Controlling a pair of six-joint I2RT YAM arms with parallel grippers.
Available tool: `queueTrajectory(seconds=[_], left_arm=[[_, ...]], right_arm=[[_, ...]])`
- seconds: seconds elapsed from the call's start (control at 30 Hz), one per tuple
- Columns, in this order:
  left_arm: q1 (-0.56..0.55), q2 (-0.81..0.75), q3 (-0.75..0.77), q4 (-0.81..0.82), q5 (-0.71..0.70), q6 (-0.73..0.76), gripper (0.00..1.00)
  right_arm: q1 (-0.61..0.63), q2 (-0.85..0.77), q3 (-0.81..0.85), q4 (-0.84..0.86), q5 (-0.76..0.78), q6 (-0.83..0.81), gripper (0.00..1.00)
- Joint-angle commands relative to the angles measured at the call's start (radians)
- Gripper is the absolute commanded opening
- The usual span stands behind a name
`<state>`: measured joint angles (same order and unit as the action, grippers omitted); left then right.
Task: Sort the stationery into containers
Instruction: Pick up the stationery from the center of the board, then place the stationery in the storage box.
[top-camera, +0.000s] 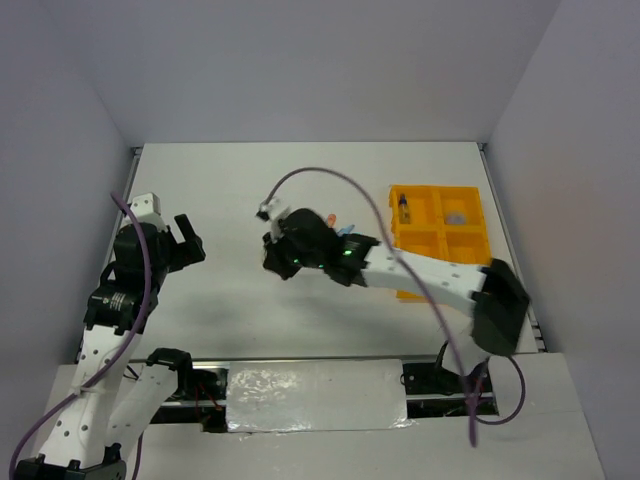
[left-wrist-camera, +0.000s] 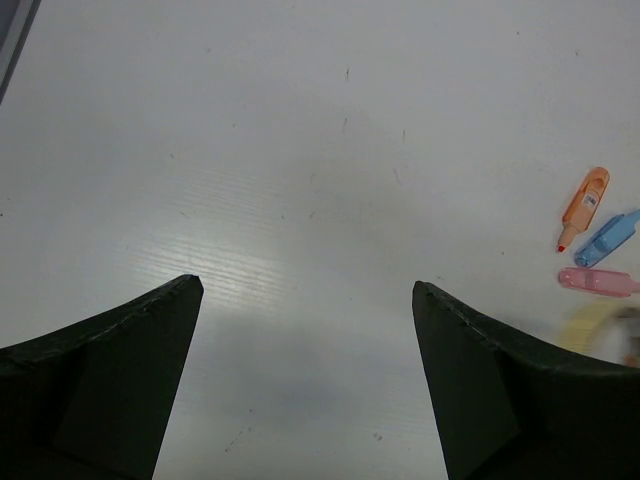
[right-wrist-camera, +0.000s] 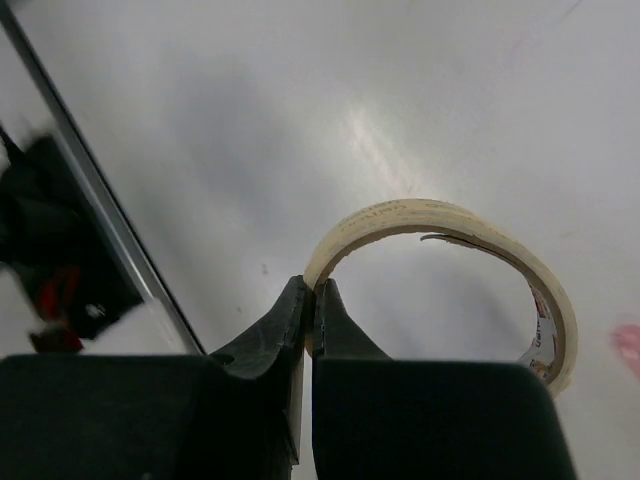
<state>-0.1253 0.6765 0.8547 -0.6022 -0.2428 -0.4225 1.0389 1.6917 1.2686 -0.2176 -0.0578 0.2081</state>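
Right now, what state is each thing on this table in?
Left end effector, open, empty.
Right end effector, shut on the tape ring.
Tape ring, pinched at its rim.
Orange marker, lying loose.
Blue marker, lying loose.
Pink marker, lying loose.
Tray, bottle and purplish piece in its two far compartments.

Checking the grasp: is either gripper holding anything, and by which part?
The right gripper pinches the thin tan tape ring by its wall, at the end nearest the wrist. The left gripper is open and empty.
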Motion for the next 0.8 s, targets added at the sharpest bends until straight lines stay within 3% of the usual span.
queueTrajectory(seconds=[0.0, 0.07, 0.1, 0.27, 0.3, 0.4, 0.5, 0.6, 0.77], left_arm=[[0.006, -0.015, 0.027, 0.019, -0.015, -0.004, 0.99], [0.006, -0.017, 0.026, 0.019, -0.012, -0.004, 0.99], [0.006, -0.017, 0.029, 0.018, -0.012, -0.004, 0.99], [0.006, -0.022, 0.026, 0.021, -0.006, -0.004, 0.99], [0.006, -0.023, 0.027, 0.022, -0.006, -0.002, 0.99], [0.006, -0.014, 0.026, 0.027, 0.003, -0.001, 0.99], [0.006, 0.003, 0.027, 0.025, 0.008, 0.001, 0.99], [0.006, 0.008, 0.024, 0.025, 0.01, -0.001, 0.99], [0.0, 0.011, 0.024, 0.03, 0.02, 0.002, 0.99]], right_arm=[[-0.046, -0.346, -0.055, 0.099, 0.178, 0.007, 0.0], [-0.133, -0.461, -0.101, -0.007, 0.467, 0.049, 0.0], [-0.187, -0.493, -0.119, -0.125, 0.499, 0.107, 0.0], [-0.682, -0.68, -0.305, -0.27, 0.446, 0.145, 0.0], [-0.835, -0.697, -0.32, -0.287, 0.434, 0.131, 0.0], [-1.077, -0.737, -0.354, -0.301, 0.414, 0.138, 0.0], [-1.145, -0.745, -0.394, -0.23, 0.326, 0.166, 0.02], [-1.168, -0.66, -0.397, -0.218, 0.36, 0.178, 0.03], [-1.202, -0.555, -0.397, -0.164, 0.244, 0.194, 0.05]])
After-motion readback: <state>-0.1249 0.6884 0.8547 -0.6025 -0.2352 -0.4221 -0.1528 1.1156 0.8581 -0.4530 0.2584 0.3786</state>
